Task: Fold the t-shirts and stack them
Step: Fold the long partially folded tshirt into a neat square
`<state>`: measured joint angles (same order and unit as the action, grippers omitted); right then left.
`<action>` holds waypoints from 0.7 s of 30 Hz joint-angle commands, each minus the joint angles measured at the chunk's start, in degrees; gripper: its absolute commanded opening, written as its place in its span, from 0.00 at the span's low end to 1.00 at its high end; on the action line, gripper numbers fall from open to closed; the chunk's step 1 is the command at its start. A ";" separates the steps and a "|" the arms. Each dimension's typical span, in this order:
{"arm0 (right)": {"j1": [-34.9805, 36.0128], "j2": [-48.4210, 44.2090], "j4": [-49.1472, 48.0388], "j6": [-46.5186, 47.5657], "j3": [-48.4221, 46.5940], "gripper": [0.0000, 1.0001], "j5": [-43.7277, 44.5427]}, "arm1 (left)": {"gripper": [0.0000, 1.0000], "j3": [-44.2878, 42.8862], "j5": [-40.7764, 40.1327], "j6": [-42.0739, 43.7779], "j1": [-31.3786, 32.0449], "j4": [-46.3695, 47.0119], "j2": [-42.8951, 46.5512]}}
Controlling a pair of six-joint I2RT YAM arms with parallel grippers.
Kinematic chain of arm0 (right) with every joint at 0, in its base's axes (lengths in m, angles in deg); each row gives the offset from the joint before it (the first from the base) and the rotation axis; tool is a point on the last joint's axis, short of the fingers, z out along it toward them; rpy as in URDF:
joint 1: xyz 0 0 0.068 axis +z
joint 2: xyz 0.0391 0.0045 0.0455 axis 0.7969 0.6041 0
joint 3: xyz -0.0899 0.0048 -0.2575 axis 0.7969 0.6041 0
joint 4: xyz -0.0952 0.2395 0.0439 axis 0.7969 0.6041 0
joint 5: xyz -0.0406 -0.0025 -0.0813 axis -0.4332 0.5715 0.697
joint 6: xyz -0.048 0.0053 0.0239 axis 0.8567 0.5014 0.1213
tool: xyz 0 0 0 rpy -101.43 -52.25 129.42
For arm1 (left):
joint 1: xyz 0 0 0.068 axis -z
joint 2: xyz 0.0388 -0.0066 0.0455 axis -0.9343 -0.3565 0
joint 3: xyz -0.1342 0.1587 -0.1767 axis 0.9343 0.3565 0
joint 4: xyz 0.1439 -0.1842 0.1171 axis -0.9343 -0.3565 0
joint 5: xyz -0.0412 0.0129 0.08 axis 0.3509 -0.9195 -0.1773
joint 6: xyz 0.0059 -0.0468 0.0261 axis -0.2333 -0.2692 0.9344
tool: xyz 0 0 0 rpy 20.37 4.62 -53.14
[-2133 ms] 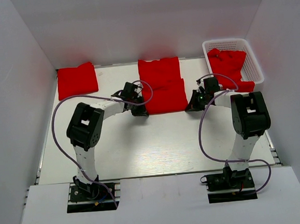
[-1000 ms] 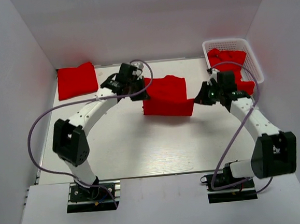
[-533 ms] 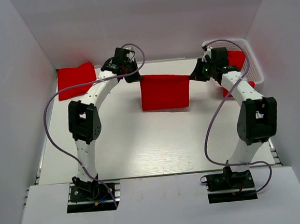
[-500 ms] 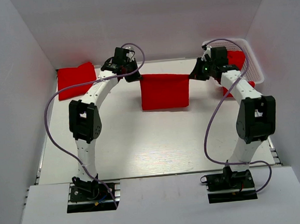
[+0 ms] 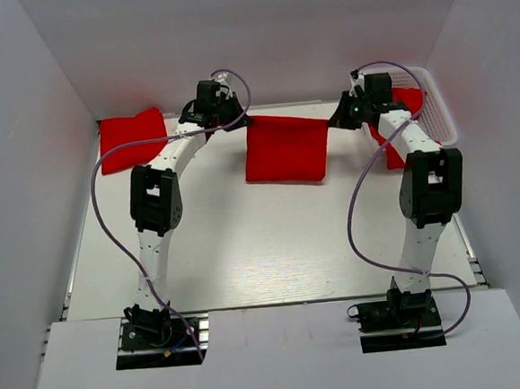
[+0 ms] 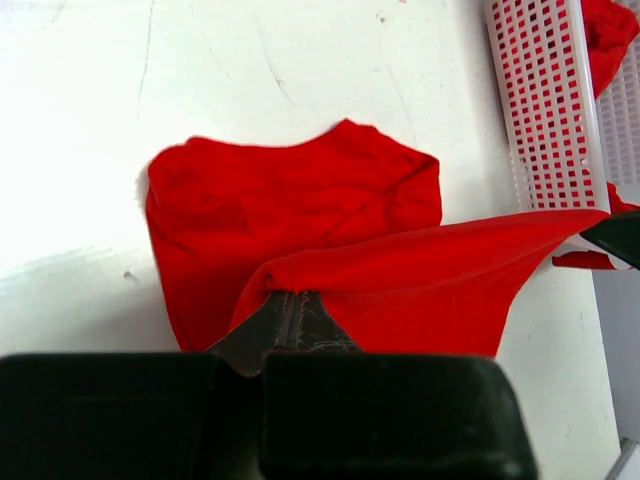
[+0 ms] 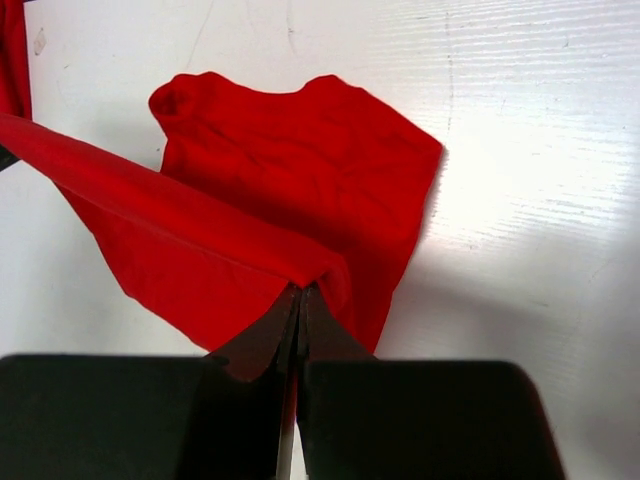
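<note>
Just above the middle of the top view, a plain red t-shirt rests its rumpled lower part on the white table. Its upper edge is pulled taut between the left gripper and the right gripper, each clamped tight on a corner. Farther back, a folded red t-shirt lies at upper left, and at upper right the right arm partly hides more red cloth in the white lattice basket.

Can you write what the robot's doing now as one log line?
left pincer: shut on t-shirt corner | right pincer: shut on other corner | t-shirt: one edge stretched between them, rest on table
</note>
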<state>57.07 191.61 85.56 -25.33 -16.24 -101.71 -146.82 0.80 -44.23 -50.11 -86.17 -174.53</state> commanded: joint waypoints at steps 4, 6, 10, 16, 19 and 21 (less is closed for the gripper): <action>-0.98 6.50 -1.29 1.74 -8.96 0.00 -3.59 | 0.00 -3.91 1.74 -0.42 -1.60 6.74 -1.44; -0.98 7.75 -1.11 1.48 -11.34 0.00 -3.42 | 0.00 -3.91 1.74 -0.42 -2.12 8.48 -2.75; -0.98 9.34 -3.04 -0.01 -10.91 0.00 -2.28 | 0.00 -5.05 2.52 -0.42 -2.13 12.70 -5.30; -1.24 12.41 -2.52 0.16 -14.24 0.00 -2.28 | 0.00 -8.91 7.19 0.11 -2.13 17.37 -9.52; -1.50 14.87 -2.34 -0.63 -16.18 0.00 -2.19 | 0.00 -10.32 7.19 0.11 -2.13 18.07 -12.06; -1.33 16.19 -2.26 -1.07 -17.58 0.00 -2.19 | 0.00 -11.29 6.67 -0.42 -2.13 18.87 -13.21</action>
<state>56.35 206.03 84.53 -25.81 -30.56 -103.81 -154.84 6.50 -44.69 -51.81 -70.34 -187.80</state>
